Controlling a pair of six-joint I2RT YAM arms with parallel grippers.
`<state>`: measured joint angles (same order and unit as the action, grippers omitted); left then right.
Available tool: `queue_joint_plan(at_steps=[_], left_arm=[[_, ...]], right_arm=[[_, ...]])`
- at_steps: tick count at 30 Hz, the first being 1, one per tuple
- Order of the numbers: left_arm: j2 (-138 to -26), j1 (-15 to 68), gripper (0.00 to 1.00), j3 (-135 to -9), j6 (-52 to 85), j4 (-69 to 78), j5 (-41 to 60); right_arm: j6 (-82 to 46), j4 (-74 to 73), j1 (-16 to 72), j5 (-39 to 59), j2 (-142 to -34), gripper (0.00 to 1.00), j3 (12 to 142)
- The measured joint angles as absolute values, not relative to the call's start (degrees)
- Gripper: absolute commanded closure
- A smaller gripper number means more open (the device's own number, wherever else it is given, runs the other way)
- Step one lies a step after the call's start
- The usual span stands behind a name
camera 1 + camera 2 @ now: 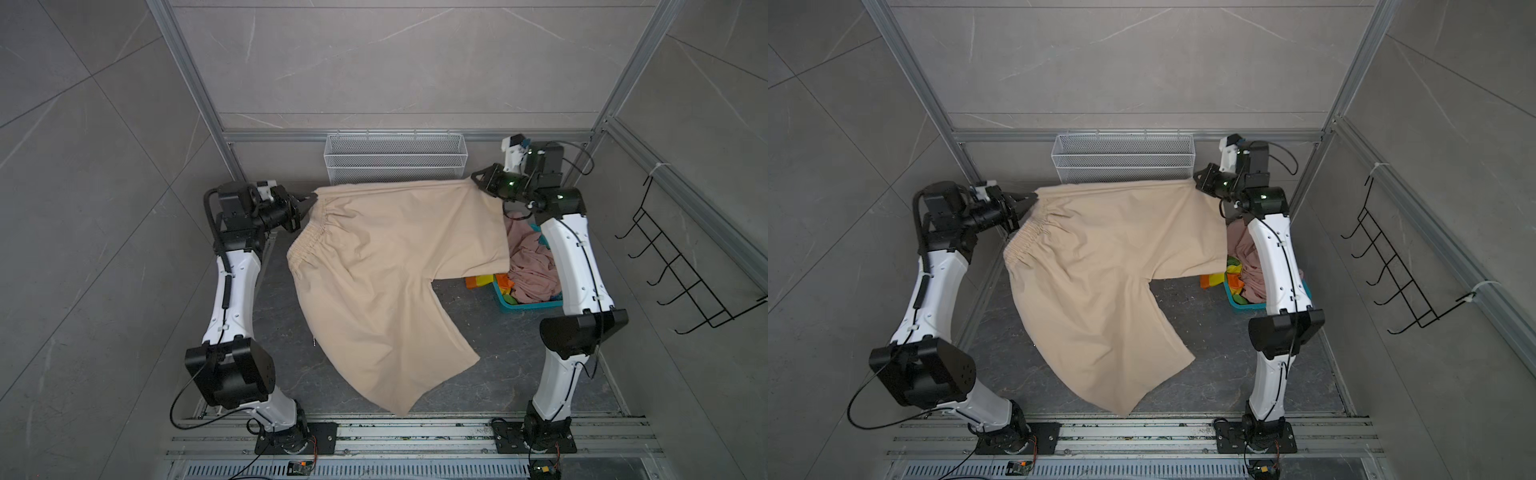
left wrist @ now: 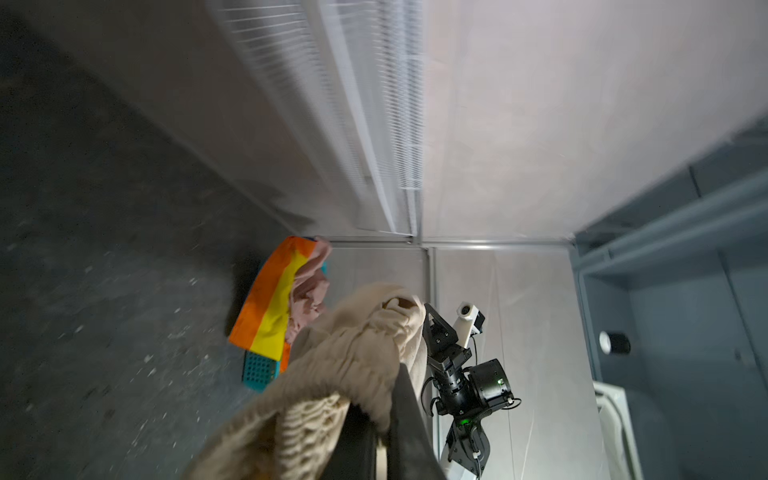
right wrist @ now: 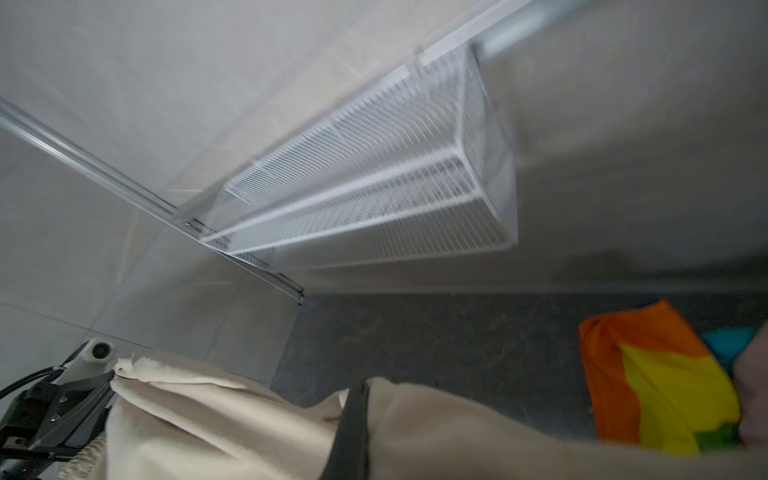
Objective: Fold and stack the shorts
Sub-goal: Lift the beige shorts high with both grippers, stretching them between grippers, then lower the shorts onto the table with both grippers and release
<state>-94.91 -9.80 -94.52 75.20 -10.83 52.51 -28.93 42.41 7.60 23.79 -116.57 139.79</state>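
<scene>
- you have the beige shorts (image 1: 386, 266) stretched wide just in front of the white wire basket (image 1: 395, 158). in both top views their upper edge runs along below its front face.
- your left gripper (image 1: 309, 202) is clamped shut on the gathered waistband end, off the wire basket's left corner.
- your right gripper (image 1: 475, 179) is pinched closed on the hem corner of one leg, beside the wire basket's right corner.
- the other leg hangs away from the wire basket, down over the dark worktop (image 1: 511, 357). you cannot tell whether it touches.
- the teal basket (image 1: 532, 307) sits on the worktop to the right of the wire basket and nearer to you, partly behind the right arm.
- the pink shorts (image 1: 534, 266) lie crumpled in the teal basket, and the rainbow-striped shorts (image 1: 482, 281) spill over the side of its rim that faces the beige shorts.
</scene>
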Motion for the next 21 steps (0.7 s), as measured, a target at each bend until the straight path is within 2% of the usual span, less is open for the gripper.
queue_joint_plan(at_steps=[3, 7, 11, 14, 16, 21], left_arm=[[-99.74, -9.8, 1.0, -94.15, 75.05, -12.95, 52.49], [-102.02, -9.8, 1.0, -101.65, 75.18, -12.03, 52.58], [-102.26, -9.78, 1.0, -111.98, 76.64, -4.36, 53.32], [-102.78, -9.78, 1.0, -118.24, 76.93, 0.3, 55.46], [-101.62, -9.78, 1.0, -116.9, 76.79, 3.38, 56.99], [-92.68, -9.78, 1.0, -91.39, 74.67, 7.55, 59.05]], right_arm=[[-29.93, 45.93, 7.64, 24.1, -122.87, 1.0, 143.59], [-31.33, 49.56, 7.68, 24.34, -129.54, 1.0, 162.15], [-32.4, 47.59, 7.38, 25.39, -125.8, 1.0, 167.52], [-32.01, 42.78, 6.9, 25.78, -115.72, 1.0, 155.65], [-31.48, 39.05, 6.57, 26.26, -108.07, 1.0, 144.0], [-31.27, 27.14, 6.13, 27.75, -89.45, 1.0, 105.75]])
